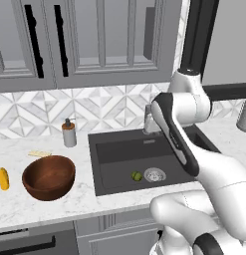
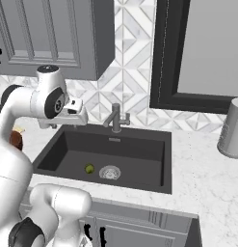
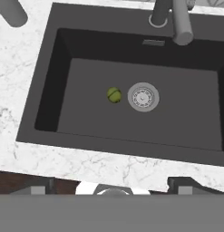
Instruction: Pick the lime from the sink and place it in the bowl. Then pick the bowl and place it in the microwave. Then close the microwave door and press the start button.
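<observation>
The lime (image 3: 114, 94) sits on the sink (image 3: 50, 86) floor, well below the tool, just beside the drain (image 3: 143, 97); I cannot tell if the tool is spread; go straight down, then pinch gently.

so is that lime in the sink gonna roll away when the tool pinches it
Probably, if nudged off-centre: the lime is small and round, lying loose on the flat sink floor beside the drain. Its skin looks smooth, so it may slip. It seems firm enough to hold its shape.
</observation>
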